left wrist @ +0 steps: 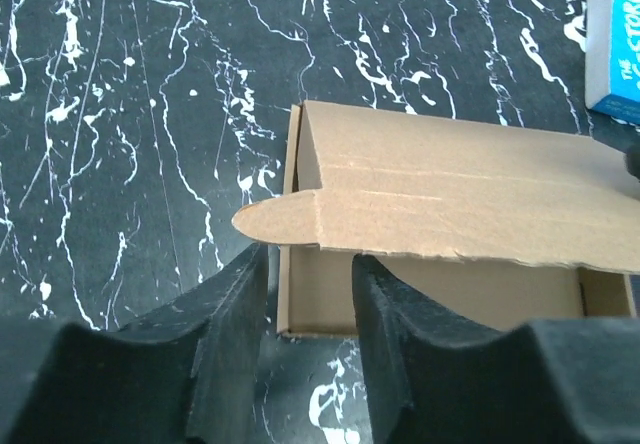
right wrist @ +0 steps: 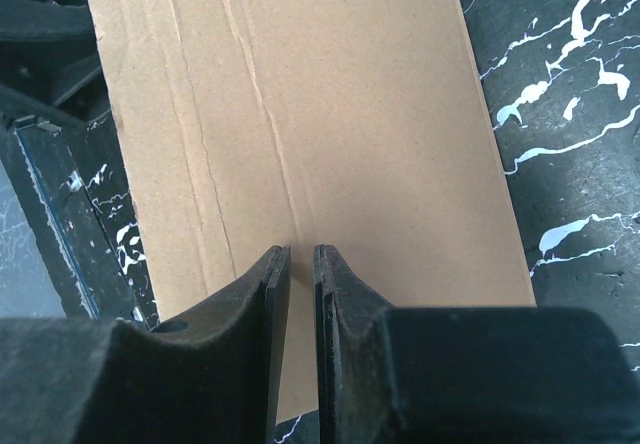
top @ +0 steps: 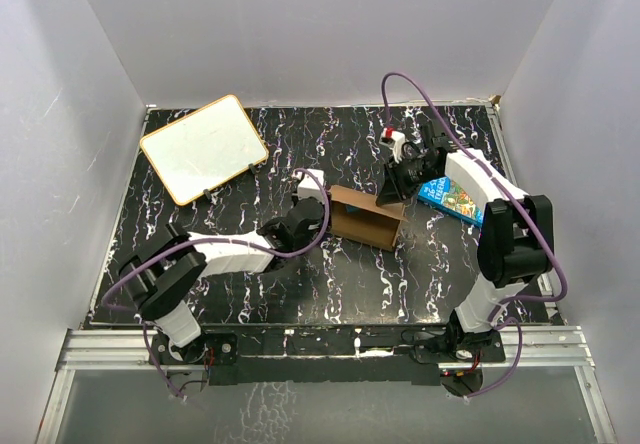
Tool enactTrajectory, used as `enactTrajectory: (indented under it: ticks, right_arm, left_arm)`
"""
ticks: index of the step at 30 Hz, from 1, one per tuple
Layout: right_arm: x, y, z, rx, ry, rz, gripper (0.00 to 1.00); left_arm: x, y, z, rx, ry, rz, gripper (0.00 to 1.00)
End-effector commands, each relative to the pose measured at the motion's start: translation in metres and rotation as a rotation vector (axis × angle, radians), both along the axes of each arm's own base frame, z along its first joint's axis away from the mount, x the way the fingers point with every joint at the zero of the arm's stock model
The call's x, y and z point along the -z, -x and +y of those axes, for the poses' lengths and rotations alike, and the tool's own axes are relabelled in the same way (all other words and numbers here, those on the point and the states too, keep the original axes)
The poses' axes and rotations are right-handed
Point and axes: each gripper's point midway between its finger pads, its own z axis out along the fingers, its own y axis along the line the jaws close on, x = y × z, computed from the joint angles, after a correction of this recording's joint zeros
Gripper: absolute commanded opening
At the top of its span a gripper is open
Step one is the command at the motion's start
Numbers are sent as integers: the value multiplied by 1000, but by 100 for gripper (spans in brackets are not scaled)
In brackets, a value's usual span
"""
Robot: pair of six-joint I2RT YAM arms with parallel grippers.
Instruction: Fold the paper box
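Observation:
The paper box point(top: 362, 222) stands mid-table as a brown tray with its walls up. In the left wrist view its lid panel point(left wrist: 450, 194) leans over the tray, and a rounded tab point(left wrist: 270, 219) sticks out at the left end. My left gripper point(left wrist: 308, 254) is open at the box's left end wall, with the wall's cardboard showing between its fingers. My right gripper point(right wrist: 301, 252) sits at the right end of the lid point(right wrist: 330, 114). Its jaws are closed to a thin slit filled with brown cardboard. In the top view the left gripper point(top: 322, 212) and right gripper point(top: 392, 192) flank the box.
A blue printed book point(top: 452, 197) lies just right of the paper box, under the right arm, and shows in the left wrist view as a blue corner point(left wrist: 618, 49). A white board with an orange rim point(top: 203, 148) lies at the back left. Grey walls enclose the table.

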Motion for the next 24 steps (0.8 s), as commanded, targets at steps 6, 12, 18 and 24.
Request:
enactTrajectory:
  ticks: [6,12,18,24]
  right_arm:
    - [12,4,7,-28,2,18,22]
    - [41,7,7,-32,41,84,22]
    - [70,14,5,-43,91,132,23]
    - [88,12,1,-36,136,168,24]
  left_arm:
    - [-22,38,10,104,56,74,64]
    - [-33,78,16,268,52,145,76]
    - [-74,115,6,483,113,185,80]
    - [-85,102,-35,547,225,273,73]
